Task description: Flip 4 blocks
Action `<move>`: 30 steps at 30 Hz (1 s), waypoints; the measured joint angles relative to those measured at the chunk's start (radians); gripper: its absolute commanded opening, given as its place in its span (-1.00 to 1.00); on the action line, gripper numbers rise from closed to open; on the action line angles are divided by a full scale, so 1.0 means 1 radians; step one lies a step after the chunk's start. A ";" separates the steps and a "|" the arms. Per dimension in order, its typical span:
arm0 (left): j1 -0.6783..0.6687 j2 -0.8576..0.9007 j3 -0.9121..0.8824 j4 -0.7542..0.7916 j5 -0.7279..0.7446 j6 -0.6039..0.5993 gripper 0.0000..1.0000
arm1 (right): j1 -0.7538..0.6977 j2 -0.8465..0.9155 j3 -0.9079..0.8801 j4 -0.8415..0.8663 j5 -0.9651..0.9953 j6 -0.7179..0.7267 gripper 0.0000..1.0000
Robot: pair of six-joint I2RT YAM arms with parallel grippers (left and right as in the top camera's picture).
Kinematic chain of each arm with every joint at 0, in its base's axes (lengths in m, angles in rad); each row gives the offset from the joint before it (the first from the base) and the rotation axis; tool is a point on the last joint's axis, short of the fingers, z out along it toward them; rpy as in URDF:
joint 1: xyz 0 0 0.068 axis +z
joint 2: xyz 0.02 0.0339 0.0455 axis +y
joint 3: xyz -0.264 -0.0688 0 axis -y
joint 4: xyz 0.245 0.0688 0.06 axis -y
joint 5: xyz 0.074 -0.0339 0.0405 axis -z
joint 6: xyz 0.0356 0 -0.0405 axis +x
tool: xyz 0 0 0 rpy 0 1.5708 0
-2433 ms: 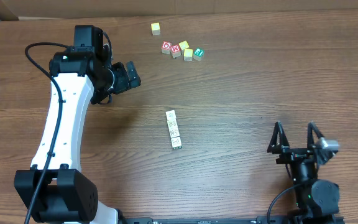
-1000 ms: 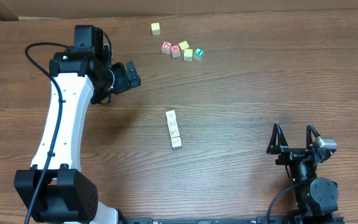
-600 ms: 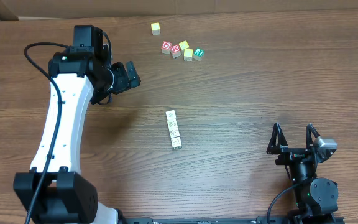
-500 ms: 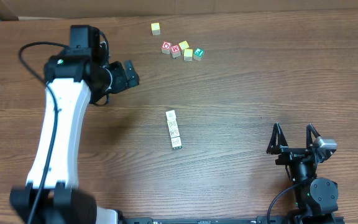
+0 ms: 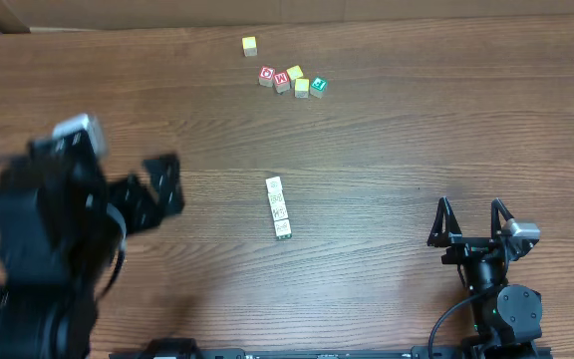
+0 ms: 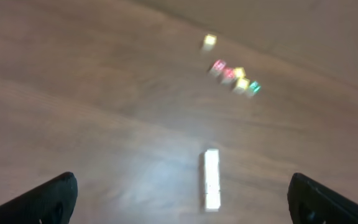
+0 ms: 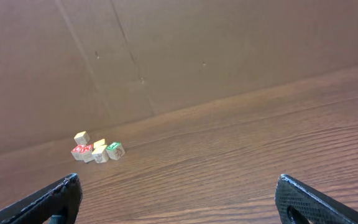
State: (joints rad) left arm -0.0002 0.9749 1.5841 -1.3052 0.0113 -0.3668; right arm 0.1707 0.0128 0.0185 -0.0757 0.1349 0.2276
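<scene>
Four small pale wooden alphabet blocks (image 5: 279, 208) lie end to end, touching, in one short row at the middle of the brown wood-grain table (image 5: 397, 130). Near the far edge sits a cluster of five coloured cubes (image 5: 294, 80) with red, yellow and green faces, and a lone yellow cube (image 5: 250, 45) lies just beside it. The left arm is a dark blur overhead, and its wrist view is too soft to read the blocks' marks. The row lies between the left pincer (image 5: 149, 194) and the right pincer (image 5: 471, 214), well apart from both. Each pincer stands spread wide, grasping nothing.
</scene>
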 measured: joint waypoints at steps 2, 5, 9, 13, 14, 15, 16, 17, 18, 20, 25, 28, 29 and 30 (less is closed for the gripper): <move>0.000 -0.029 0.000 -0.078 -0.025 0.000 1.00 | 0.000 0.000 0.000 0.000 0.000 0.000 1.00; 0.000 -0.053 -0.014 -0.147 -0.047 0.000 1.00 | 0.000 0.000 0.000 0.000 0.000 0.000 1.00; 0.000 -0.111 -0.115 -0.142 -0.054 0.000 0.99 | 0.000 0.000 0.000 0.000 0.000 0.000 1.00; 0.000 -0.219 -0.322 -0.067 -0.054 -0.001 0.99 | 0.000 0.000 0.000 0.001 0.000 0.000 1.00; 0.000 -0.251 -0.381 -0.021 -0.054 -0.001 1.00 | 0.000 0.000 0.000 0.000 0.000 0.000 1.00; 0.000 -0.278 -0.432 0.020 -0.053 -0.001 1.00 | 0.000 0.000 0.000 0.000 0.000 0.000 1.00; 0.000 -0.311 -0.491 0.076 -0.053 -0.002 1.00 | 0.000 0.000 0.000 0.001 0.000 -0.001 1.00; 0.000 -0.347 -0.554 0.142 -0.053 -0.003 1.00 | 0.000 0.000 0.000 0.000 0.000 0.000 1.00; 0.000 -0.373 -0.596 0.198 -0.053 -0.004 1.00 | 0.000 0.000 0.000 0.000 0.000 0.000 1.00; 0.000 -0.439 -0.701 0.343 -0.050 -0.005 1.00 | 0.000 0.000 0.000 0.000 0.000 0.000 1.00; 0.000 -0.607 -0.943 0.792 -0.013 -0.008 1.00 | 0.000 0.000 0.000 0.000 0.000 0.000 1.00; 0.000 -0.708 -1.068 1.058 0.021 -0.009 1.00 | 0.000 0.000 0.000 0.000 0.000 0.000 1.00; 0.000 -0.739 -1.110 1.146 0.032 -0.009 0.99 | 0.000 0.000 0.000 0.000 0.000 -0.001 1.00; 0.000 -0.770 -1.152 1.228 0.043 -0.009 0.99 | 0.000 0.000 0.000 0.000 0.000 0.000 1.00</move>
State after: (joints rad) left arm -0.0002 0.2047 0.4316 -0.0772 0.0544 -0.3756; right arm 0.1707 0.0128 0.0185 -0.0757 0.1345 0.2272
